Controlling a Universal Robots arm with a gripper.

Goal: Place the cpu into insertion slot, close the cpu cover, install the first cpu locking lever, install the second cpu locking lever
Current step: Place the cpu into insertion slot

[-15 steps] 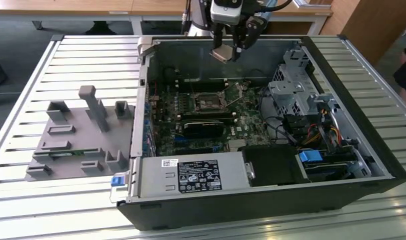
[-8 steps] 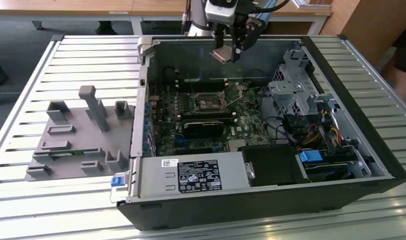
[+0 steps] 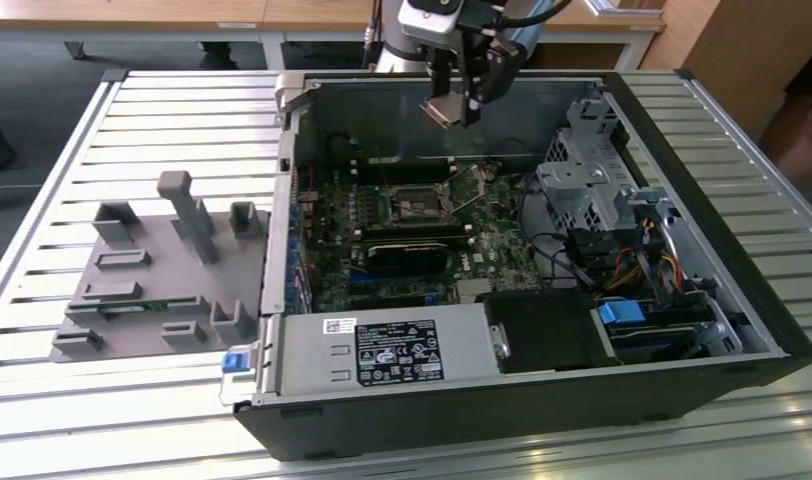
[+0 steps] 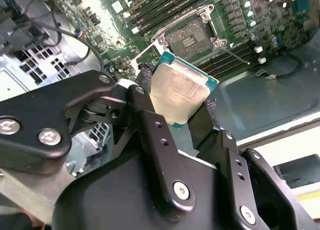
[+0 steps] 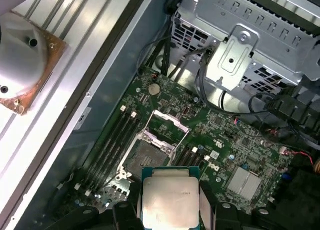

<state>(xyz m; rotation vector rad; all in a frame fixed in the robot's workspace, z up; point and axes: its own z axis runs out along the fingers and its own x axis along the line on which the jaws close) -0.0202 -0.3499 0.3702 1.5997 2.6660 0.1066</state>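
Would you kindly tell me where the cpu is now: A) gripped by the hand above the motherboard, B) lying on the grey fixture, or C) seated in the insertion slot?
A: the hand is shut on the cpu, and the insertion slot beyond it lies empty.

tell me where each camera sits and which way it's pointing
Exterior view: off the arm, high, looking down into the open computer case; gripper holding the cpu shows.
First wrist view: on the arm, looking past the cpu to the insertion slot; fingers flank it.
Second wrist view: on the arm, behind the fingers, facing the motherboard.
Both wrist views share the gripped cpu and slot.
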